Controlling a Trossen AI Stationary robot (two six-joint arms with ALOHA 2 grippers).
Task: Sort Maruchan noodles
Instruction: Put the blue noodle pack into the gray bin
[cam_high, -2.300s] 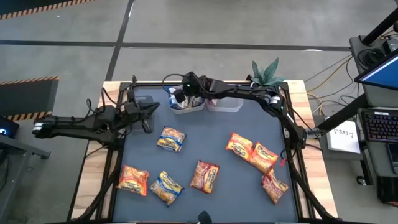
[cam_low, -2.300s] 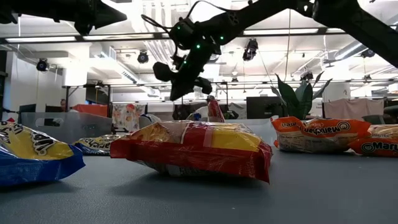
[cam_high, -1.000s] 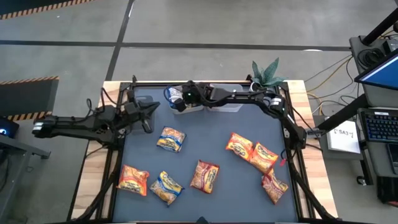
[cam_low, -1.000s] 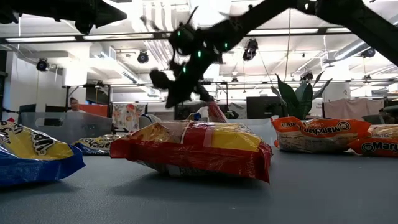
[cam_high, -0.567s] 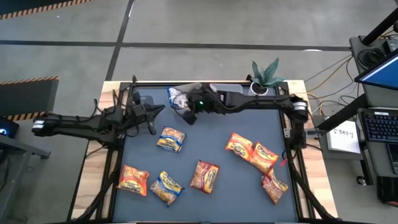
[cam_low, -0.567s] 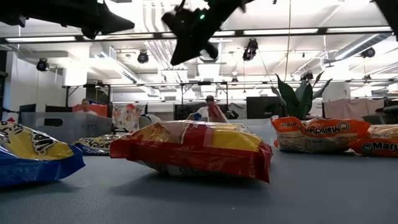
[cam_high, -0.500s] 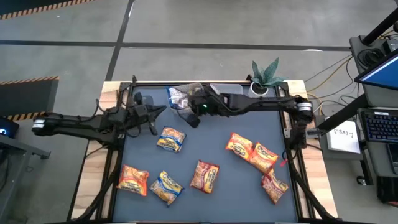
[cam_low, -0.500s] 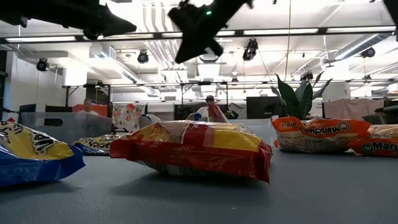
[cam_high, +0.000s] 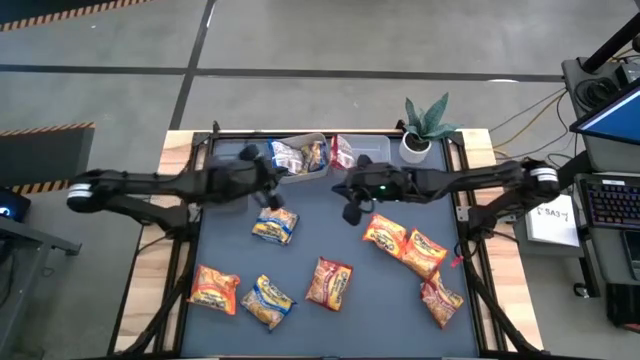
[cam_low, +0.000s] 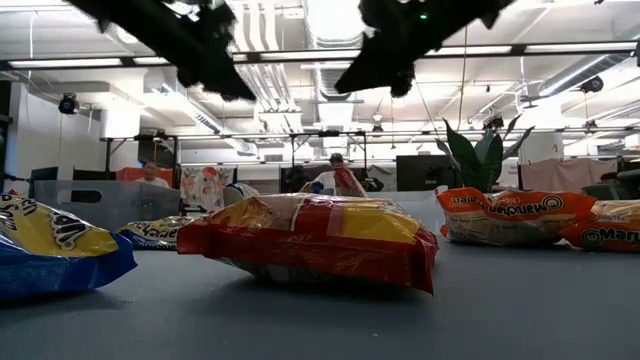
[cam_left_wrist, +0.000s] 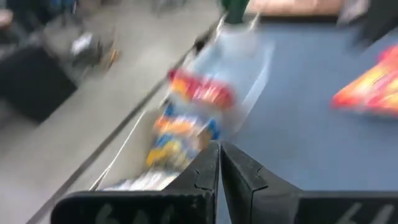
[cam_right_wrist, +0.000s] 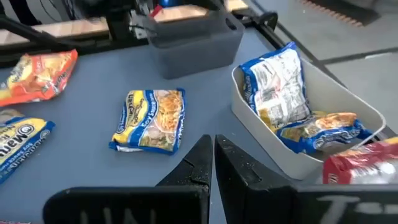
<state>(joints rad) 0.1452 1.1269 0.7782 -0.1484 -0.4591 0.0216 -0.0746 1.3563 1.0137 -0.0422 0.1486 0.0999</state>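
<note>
Seven packets (cam_high: 330, 283) lay loose on the table (cam_high: 330, 232), more filled two tubs (cam_high: 300, 155), and both tools, left (cam_high: 272, 192) and right (cam_high: 350, 205), hung clenched, empty.

left wrist view is blurred; the tub's (cam_left_wrist: 245, 74) packets (cam_left_wrist: 186, 118) are colour smears.

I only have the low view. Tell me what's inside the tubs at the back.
Observer: The middle tub holds yellow-and-blue packets; the right tub holds one red packet.
Operator: Count the loose packets on the mat.
Observer: Seven loose packets, two of them yellow-and-blue.
Operator: Report the grippers.
Observer: The left gripper and right gripper are both shut and empty, above the mat near the tubs.
</note>
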